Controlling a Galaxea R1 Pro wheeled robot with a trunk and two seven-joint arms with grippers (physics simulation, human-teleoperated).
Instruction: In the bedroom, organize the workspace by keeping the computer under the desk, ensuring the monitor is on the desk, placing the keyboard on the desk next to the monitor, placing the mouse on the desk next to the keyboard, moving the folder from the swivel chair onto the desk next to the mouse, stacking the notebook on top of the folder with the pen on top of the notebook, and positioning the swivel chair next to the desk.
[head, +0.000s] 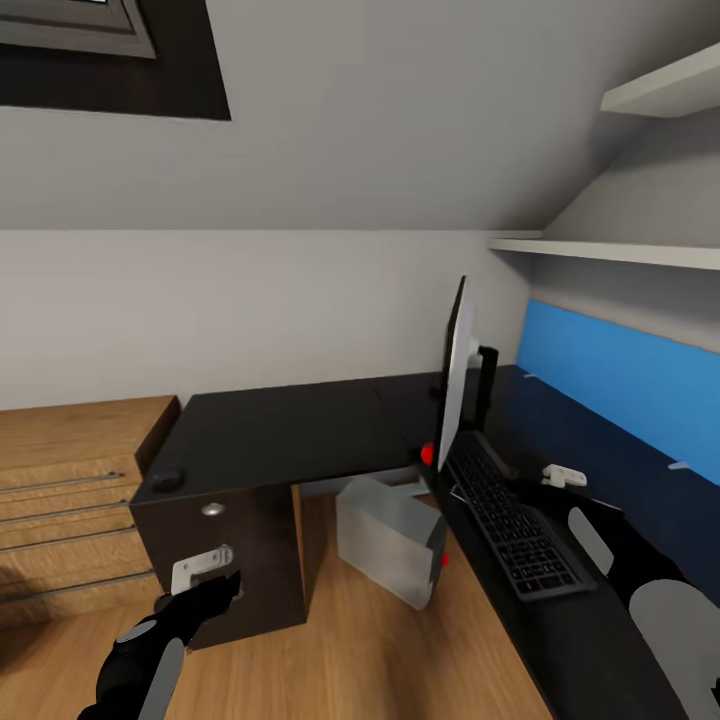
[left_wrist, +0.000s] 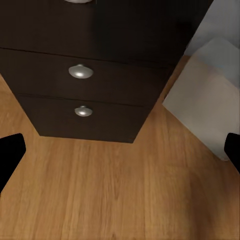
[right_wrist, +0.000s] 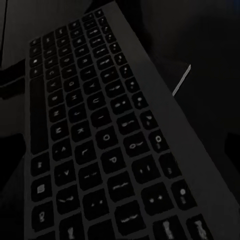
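The monitor (head: 457, 385) stands edge-on on the glossy black desk (head: 290, 430), with the keyboard (head: 512, 522) lying on the desk just in front of it. A small dark mouse (head: 166, 479) sits at the desk's near left corner. Under the desk, the grey computer (head: 392, 540) stands tilted on the floor. My left gripper (head: 222, 590) hangs open before the desk's dark drawers (left_wrist: 85, 75), holding nothing. My right gripper (head: 535, 488) hovers open just over the keyboard (right_wrist: 100, 140), beside its right edge. The folder, notebook, pen and swivel chair are out of view.
A light oak dresser (head: 70, 500) stands left of the desk. White shelves (head: 620, 250) and a blue wall panel (head: 620, 380) rise behind the desk's right wing. A small red object (head: 428, 453) lies by the monitor's foot. Oak floor (left_wrist: 120, 195) spreads before the drawers.
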